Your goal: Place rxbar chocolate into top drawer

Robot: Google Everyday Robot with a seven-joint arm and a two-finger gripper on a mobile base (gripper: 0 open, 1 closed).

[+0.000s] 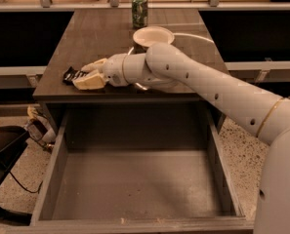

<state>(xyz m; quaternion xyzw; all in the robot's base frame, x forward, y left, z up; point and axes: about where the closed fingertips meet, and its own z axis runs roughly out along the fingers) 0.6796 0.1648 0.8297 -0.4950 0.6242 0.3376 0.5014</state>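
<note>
The rxbar chocolate point(70, 75), a small black-wrapped bar, lies on the dark wooden table point(95, 33) near its front left corner. My gripper point(88, 74) is low over the table at the bar's right end. Its pale fingers point(90, 82) sit on either side of the bar and are shut on it. The bar's left end sticks out past the fingertips. The top drawer point(134, 179) is pulled wide open below the table's front edge. Its flat grey bottom is bare.
A green can point(139, 10) stands at the table's far edge. A white bowl point(153, 35) sits behind my arm. My arm crosses the table's front right part. A dark chair point(3, 150) and cables are on the floor to the left of the drawer.
</note>
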